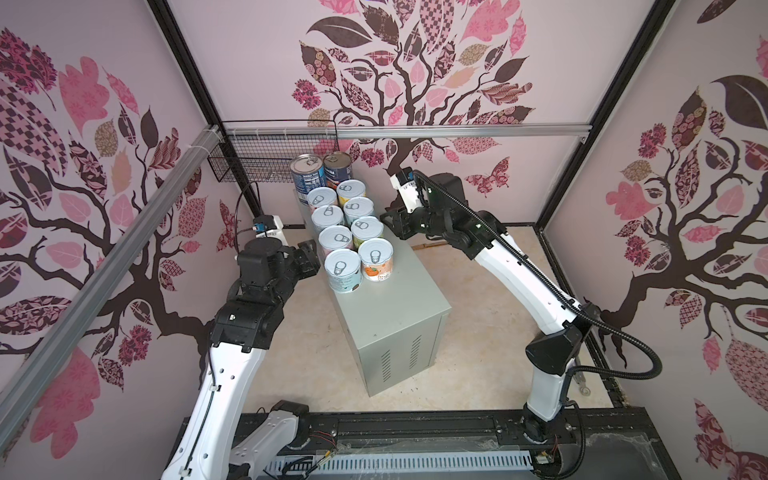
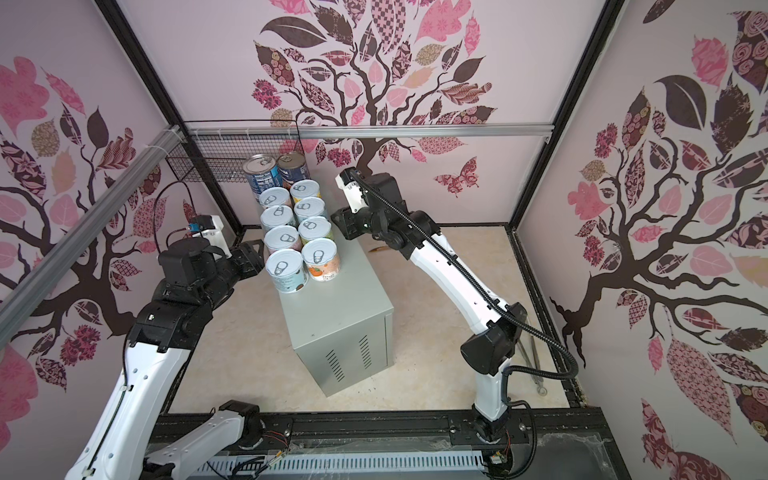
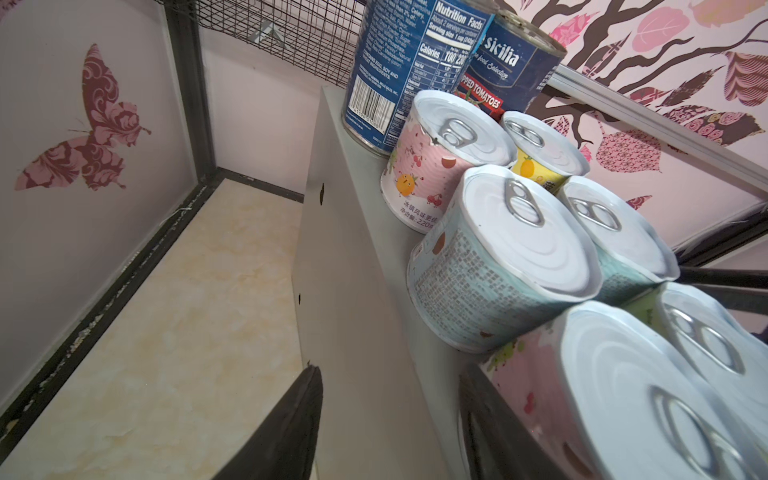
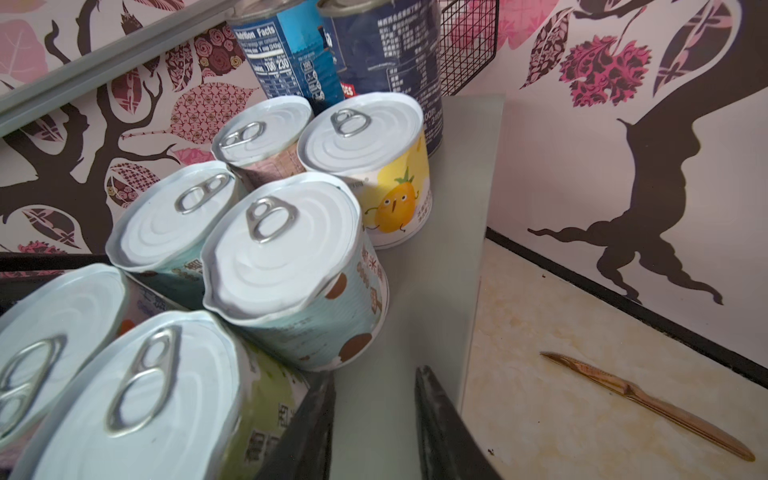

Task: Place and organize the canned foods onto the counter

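The canned foods stand in two rows on the far half of the counter [image 1: 395, 316]. Two tall tins, one blue [image 1: 307, 172] and one dark [image 1: 337, 166], are at the back. Several short white-lidded ones run forward to a pale-blue can [image 1: 343, 272] and an orange-fruit can [image 1: 376, 259]. My left gripper [image 1: 309, 259] [image 3: 388, 370] sits at the left side of the rows. One of its fingers lies by a pink can [image 3: 540, 374]. My right gripper [image 1: 388, 220] [image 4: 376, 372] is at the right side, beside a green can [image 4: 266, 395]. Both grippers' jaws are part open, holding nothing.
A black wire basket [image 1: 257, 153] hangs on the back rail behind the tall tins. A gold knife [image 4: 648, 399] lies on the beige floor to the right of the counter. The counter's near half [image 1: 386, 299] carries no cans.
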